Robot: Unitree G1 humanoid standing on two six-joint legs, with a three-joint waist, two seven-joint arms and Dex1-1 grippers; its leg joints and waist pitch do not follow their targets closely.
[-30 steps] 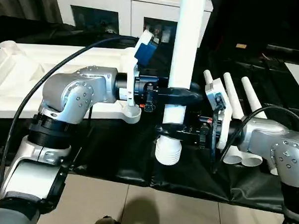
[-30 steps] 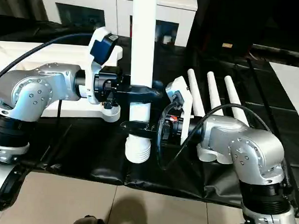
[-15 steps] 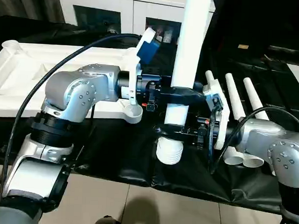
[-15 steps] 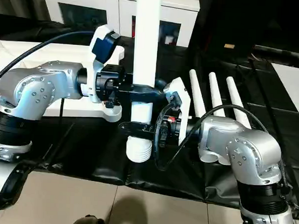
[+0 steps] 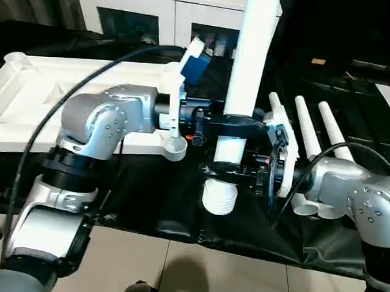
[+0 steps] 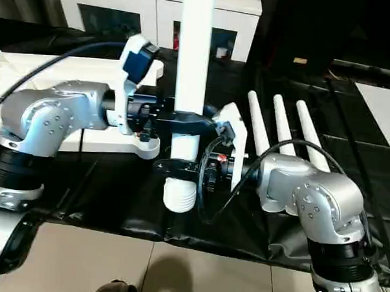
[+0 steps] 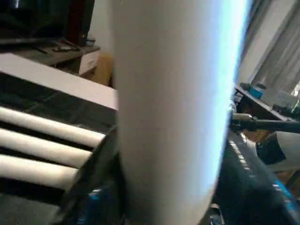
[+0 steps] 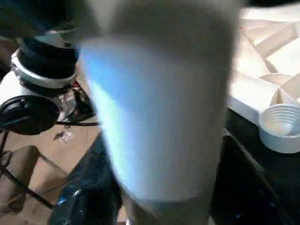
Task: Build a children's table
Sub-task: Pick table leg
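A white table leg [image 5: 249, 64] stands upright over the black cloth, its ribbed end [image 5: 219, 199] pointing down. My left gripper [image 5: 240, 124] comes in from the left and is shut on the leg at mid height. My right gripper [image 5: 223, 168] comes in from the right and is shut on the same leg just above the ribbed end. In the left wrist view the leg [image 7: 168, 103] sits between my black fingers [image 7: 101, 164]. The white tabletop [image 5: 35, 90] lies underside up at the left, a round corner socket [image 5: 175, 147] beside my left wrist. Three more legs [image 5: 306, 122] lie at the right.
A black cloth [image 5: 147, 195] covers the work surface, with its front edge just below the held leg and a tiled floor [image 5: 177, 268] in front of it. A white cabinet with dark glass doors [image 5: 132, 17] stands behind. A black cable [image 5: 74, 86] arcs over my left arm.
My right gripper's fingers have drawn in around the lower part of the leg. The leg has stayed upright between both grippers, leaning slightly more to the right at its top.
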